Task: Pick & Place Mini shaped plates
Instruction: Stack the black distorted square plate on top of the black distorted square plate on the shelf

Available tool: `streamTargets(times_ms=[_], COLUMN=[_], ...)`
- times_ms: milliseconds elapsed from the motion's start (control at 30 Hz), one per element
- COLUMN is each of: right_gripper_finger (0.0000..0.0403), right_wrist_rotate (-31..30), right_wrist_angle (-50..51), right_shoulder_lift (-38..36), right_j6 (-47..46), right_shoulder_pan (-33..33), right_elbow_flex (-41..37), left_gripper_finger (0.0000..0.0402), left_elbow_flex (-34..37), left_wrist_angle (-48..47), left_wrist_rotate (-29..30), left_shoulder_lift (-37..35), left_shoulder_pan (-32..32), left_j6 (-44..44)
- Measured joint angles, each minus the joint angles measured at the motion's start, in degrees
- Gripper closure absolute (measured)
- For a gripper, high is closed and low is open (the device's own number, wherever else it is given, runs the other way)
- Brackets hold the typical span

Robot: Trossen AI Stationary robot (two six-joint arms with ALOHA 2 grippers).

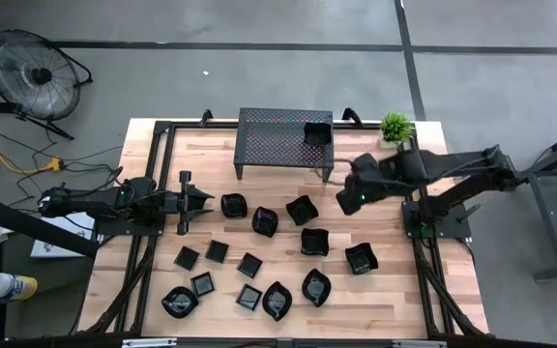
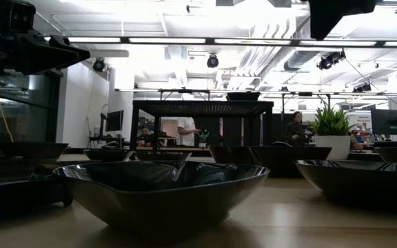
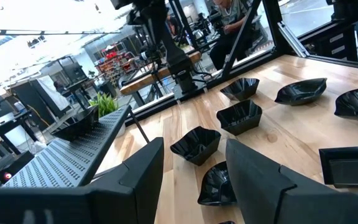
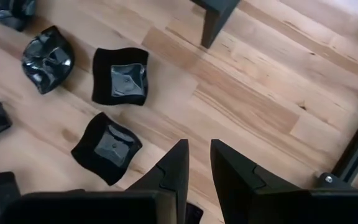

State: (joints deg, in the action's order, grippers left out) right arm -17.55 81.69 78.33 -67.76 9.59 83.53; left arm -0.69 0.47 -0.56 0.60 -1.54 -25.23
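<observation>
My left gripper [image 1: 204,199] hangs over the table's [image 1: 375,300] left side, its fingers [image 3: 143,171] spread apart and empty, pointing across the wood toward the plates [image 1: 264,253]. The nearest plate [image 1: 233,205] lies just beyond the fingertips, not touching them.

My right gripper [image 1: 347,200] hovers above the table near the rack's [image 1: 283,134] right front leg, looking down. Its fingers [image 4: 174,168] stand close together with a narrow gap between them and nothing in it. Below them in my right wrist view lie two wavy-edged square plates [image 4: 120,76], one beside the other, on bare wood.

The rest of the plates are scattered over the middle and front of the table, all apart from one another: small flat squares toward the front left, leaf-like forms along the front edge, wavy squares toward the right. One plate [image 1: 315,133] sits on top of the rack, at its right end. A potted plant [image 1: 395,127] stands at the far edge, right of the rack.
</observation>
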Motion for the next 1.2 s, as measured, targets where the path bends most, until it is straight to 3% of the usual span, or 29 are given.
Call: streamTargets(times_ms=[367,633,900,1200], right_gripper_finger=[0.0341,0.0341,0.0341,0.0341], right_wrist_rotate=[-0.85,4.91,11.9,23.32], right_wrist_angle=[-0.59,-0.28,0.86,-15.69], right_shoulder_lift=[9.55,18.29,21.1,13.8], right_j6=[-4.53,-9.66,-17.56,-21.65], right_shoulder_pan=[11.11,14.22,15.71,15.46], right_elbow_flex=[0.0,0.0,-0.52,-19.49], left_gripper_finger=[0.0231,0.0231,0.0231,0.0231], left_elbow_flex=[0.0,0.0,0.0,0.0], left_wrist_angle=[0.0,0.0,0.0,0.0], left_wrist_rotate=[0.0,0.0,0.0,0.0], left_shoulder_lift=[0.01,0.01,0.01,0.02], left_shoulder_pan=[0.01,0.0,0.0,0.0], left_j6=[0.01,0.02,0.01,0.02])
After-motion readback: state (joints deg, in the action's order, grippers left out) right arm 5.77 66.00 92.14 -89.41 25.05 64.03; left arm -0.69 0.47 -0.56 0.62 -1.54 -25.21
